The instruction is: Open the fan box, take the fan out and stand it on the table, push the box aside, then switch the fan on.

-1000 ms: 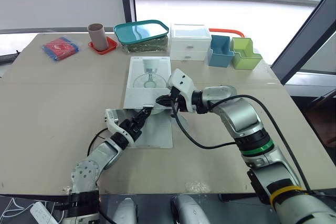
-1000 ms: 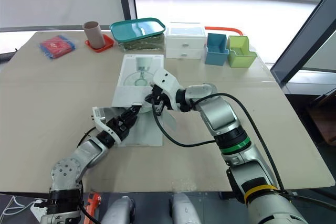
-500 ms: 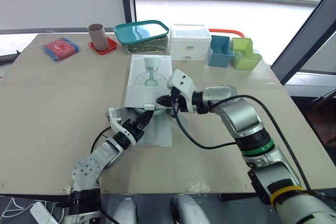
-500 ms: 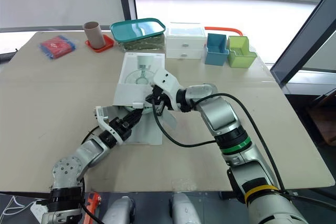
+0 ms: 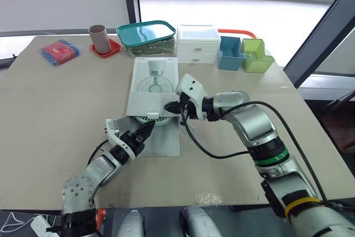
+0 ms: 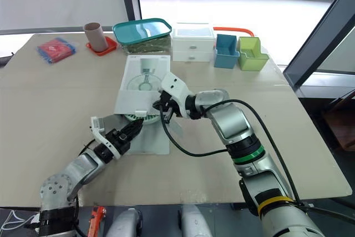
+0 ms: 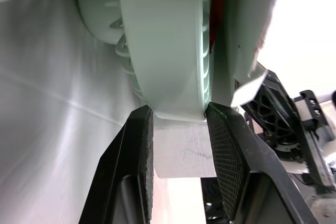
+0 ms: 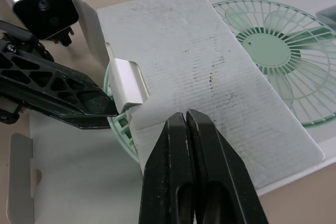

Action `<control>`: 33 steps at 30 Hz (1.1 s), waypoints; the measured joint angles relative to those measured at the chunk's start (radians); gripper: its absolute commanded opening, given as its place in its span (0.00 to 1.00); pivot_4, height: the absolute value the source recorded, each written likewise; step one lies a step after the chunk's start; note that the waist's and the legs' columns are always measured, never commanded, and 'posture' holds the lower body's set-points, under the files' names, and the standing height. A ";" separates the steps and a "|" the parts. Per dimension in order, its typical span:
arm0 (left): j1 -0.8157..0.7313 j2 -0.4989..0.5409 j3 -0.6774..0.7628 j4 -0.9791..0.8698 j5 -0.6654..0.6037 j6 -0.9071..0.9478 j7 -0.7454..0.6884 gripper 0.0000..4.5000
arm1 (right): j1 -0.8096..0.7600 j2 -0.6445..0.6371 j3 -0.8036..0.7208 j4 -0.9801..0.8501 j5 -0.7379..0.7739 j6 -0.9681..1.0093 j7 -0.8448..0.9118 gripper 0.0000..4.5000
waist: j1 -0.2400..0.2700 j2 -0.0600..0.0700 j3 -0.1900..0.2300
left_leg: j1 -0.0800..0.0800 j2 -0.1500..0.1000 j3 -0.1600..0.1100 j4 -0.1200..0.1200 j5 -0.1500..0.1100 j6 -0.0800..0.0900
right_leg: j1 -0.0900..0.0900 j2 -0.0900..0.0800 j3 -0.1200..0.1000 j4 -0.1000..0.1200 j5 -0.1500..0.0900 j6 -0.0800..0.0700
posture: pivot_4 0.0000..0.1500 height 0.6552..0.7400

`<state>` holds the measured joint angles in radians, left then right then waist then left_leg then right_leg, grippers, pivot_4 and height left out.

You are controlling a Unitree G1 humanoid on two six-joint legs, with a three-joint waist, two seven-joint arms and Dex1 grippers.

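On the left, the left gripper [image 5: 147,127] reaches in low over the table [image 5: 50,104], its black jaws grasping the pale green ribbed rim of the fan [image 5: 148,119]. The fan lies flat, mostly inside the fan box [image 5: 152,81], with only its rounded edge poking out of the near open end, towards the robot. The box is flat, white cardboard with a fan printed on top; its long axis runs from the robot towards the window. An opened flap [image 5: 163,142] lies flat on the table at the near end. Just to the right, the right gripper [image 5: 171,106] has its jaws clenched together, tips against the near edge of the box top.

The table is smooth and beige, beside a bright window with dark frames. Along its far edge, left to right: a red packet [image 5: 58,51], a cardboard tube [image 5: 99,36] on a red coaster [image 5: 109,50], a teal-lidded container [image 5: 147,33], a white drawer unit [image 5: 198,43], a blue bin [image 5: 232,54] and a green bin [image 5: 258,55].
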<state>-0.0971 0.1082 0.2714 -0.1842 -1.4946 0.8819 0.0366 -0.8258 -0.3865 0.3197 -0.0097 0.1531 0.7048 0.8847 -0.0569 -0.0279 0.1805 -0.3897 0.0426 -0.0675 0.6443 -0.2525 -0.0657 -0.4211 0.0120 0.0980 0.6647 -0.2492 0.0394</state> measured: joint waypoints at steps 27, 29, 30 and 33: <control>0.227 0.206 -0.033 -0.197 -0.235 -0.010 0.068 0.32 | -0.019 0.029 -0.024 0.006 0.031 0.028 -0.055 0.00 | -0.001 0.000 0.000 | 0.000 0.001 0.001 -0.005 0.000 0.000 | -0.003 0.000 0.000 0.000 -0.002 -0.002 | 1.00 1.00; 0.250 0.222 -0.032 -0.217 -0.250 -0.011 0.068 0.32 | -0.020 0.029 -0.025 0.011 0.031 0.028 -0.057 0.00 | -0.001 0.000 0.000 | 0.000 0.001 0.001 -0.005 0.000 0.000 | -0.003 0.000 0.000 0.000 -0.002 -0.003 | 1.00 1.00; 0.263 0.230 -0.033 -0.228 -0.260 -0.011 0.069 0.32 | -0.020 0.029 -0.025 0.014 0.032 0.028 -0.057 0.00 | 0.000 0.000 0.000 | 0.000 0.001 0.000 -0.005 0.000 0.000 | -0.003 0.000 -0.001 0.000 -0.002 -0.003 | 1.00 1.00; 0.280 0.238 -0.032 -0.241 -0.274 -0.012 0.070 0.32 | -0.021 0.029 -0.025 0.015 0.032 0.028 -0.057 0.00 | 0.000 0.000 0.000 | 0.000 0.001 0.000 -0.005 0.000 0.000 | -0.003 0.000 0.000 0.000 -0.002 -0.003 | 1.00 1.00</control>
<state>0.1831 0.3457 0.2391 -0.4254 -1.7687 0.8701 0.1070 -0.8464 -0.3573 0.2946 0.0052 0.1849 0.7328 0.8278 -0.0565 -0.0279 0.1807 -0.3899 0.0433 -0.0671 0.6391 -0.2524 -0.0659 -0.4242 0.0119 0.0977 0.6644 -0.2512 0.0366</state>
